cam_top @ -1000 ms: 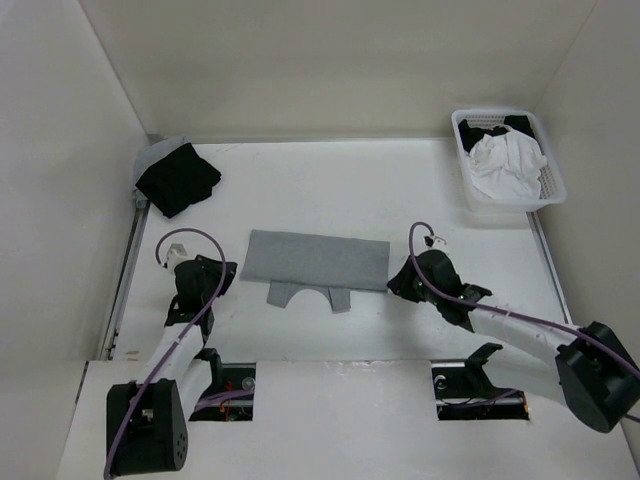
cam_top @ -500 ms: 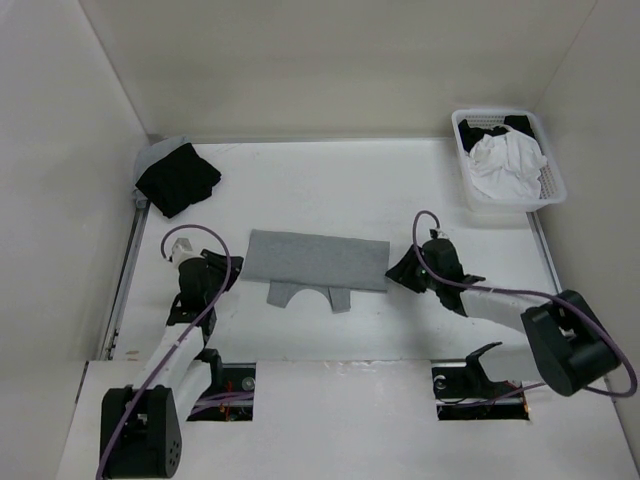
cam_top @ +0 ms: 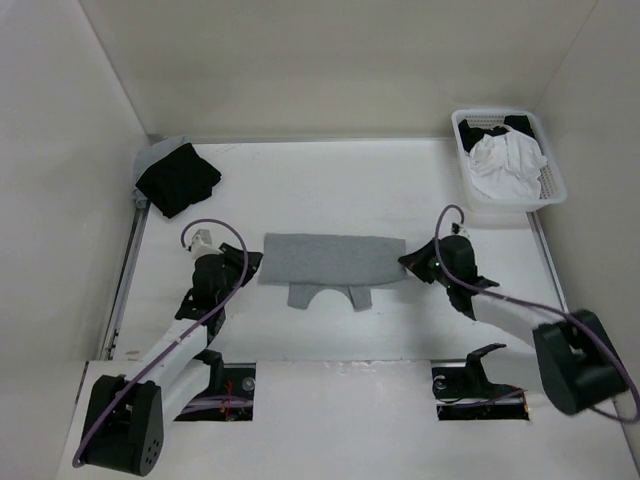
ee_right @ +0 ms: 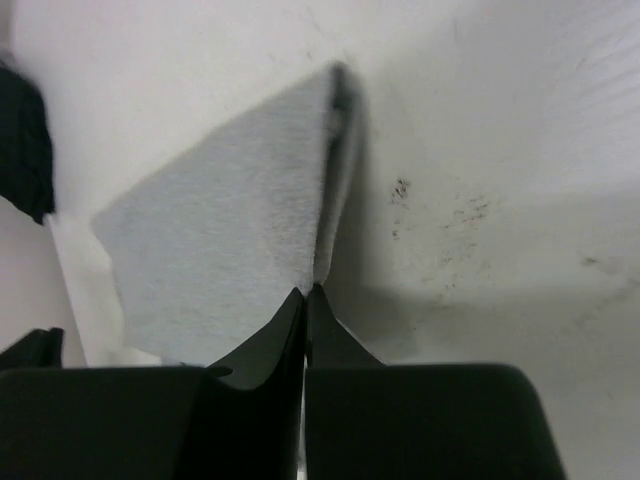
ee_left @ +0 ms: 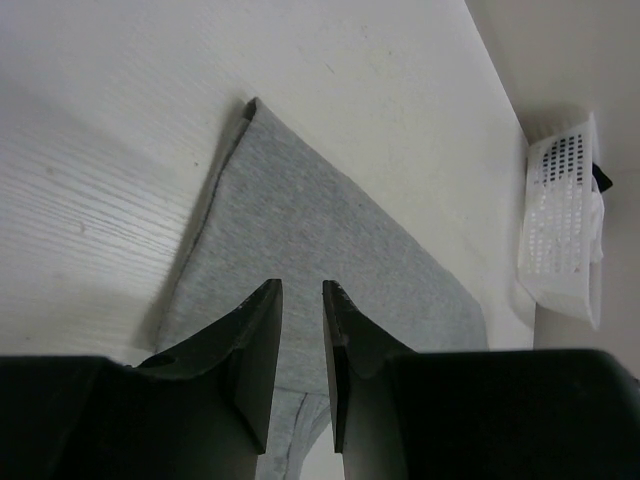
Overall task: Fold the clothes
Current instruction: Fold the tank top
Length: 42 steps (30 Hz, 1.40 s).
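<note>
The clothes [cam_top: 333,258], a grey tank top, lie flat across the middle of the table, folded into a band with the straps [cam_top: 330,296] sticking out toward me. My left gripper [cam_top: 248,262] is at its left end. In the left wrist view its jaws [ee_left: 302,287] stand a little apart over the grey fabric [ee_left: 300,220], gripping nothing. My right gripper [cam_top: 408,262] is at the right end. In the right wrist view it [ee_right: 308,290] is shut on the edge of the fabric [ee_right: 220,250], which rises to the fingertips.
A white basket [cam_top: 548,195] at the back right holds a white garment [cam_top: 505,165]; the left wrist view also catches the basket [ee_left: 565,230]. A black garment [cam_top: 178,178] lies at the back left, its edge [ee_right: 22,140] showing in the right wrist view.
The tank top has slid a little to the right. Both grippers moved right and farther from me. The right gripper was slightly open, then shut on the top's right edge.
</note>
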{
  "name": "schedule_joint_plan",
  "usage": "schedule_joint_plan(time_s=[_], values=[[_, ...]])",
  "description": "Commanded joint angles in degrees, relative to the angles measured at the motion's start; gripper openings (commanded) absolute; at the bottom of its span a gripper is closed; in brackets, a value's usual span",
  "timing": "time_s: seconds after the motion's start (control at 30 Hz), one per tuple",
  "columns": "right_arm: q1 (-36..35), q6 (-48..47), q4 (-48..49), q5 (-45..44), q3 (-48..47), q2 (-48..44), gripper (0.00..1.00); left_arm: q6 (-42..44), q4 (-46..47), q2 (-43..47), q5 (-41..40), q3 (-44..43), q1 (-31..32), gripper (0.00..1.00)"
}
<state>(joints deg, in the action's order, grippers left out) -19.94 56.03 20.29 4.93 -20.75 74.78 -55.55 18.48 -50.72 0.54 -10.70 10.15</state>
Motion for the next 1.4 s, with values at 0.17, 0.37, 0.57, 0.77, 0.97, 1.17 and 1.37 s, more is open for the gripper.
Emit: schedule_joint_plan(time_s=[0.17,0.37,0.57,0.77,0.97,1.17,1.37], values=[[-1.3,-11.5,-26.6,-14.1,-9.5,-23.1,0.00,-1.1,5.1,-2.1,-5.6,-4.3,11.1,0.22],[-14.3,-18.5,-35.4,-24.0,-24.5,-14.1,0.00,-2.7,6.5,-2.6,-5.9,-4.4,14.8,0.22],[-28.0,-19.4,-42.2,-31.8,-40.0,3.7,0.00,-3.2,5.8,2.0,-5.0,-2.1,13.9,0.22],[-35.9,-17.6,-51.5,-33.6,-60.1,24.1,0.01,-3.9,4.6,6.4,-1.6,-0.1,10.5,0.22],[-38.3,-15.1,-56.2,-33.2,-75.0,39.0,0.26,-5.0,4.6,7.6,2.3,1.6,5.3,0.23],[-38.8,-13.3,-49.9,-30.9,-68.7,33.1,0.38,-4.7,5.3,5.6,4.1,2.0,2.6,0.23],[-39.2,-13.1,-44.3,-31.6,-53.9,21.8,0.18,-4.0,8.5,0.3,4.0,-0.5,6.9,0.25]])
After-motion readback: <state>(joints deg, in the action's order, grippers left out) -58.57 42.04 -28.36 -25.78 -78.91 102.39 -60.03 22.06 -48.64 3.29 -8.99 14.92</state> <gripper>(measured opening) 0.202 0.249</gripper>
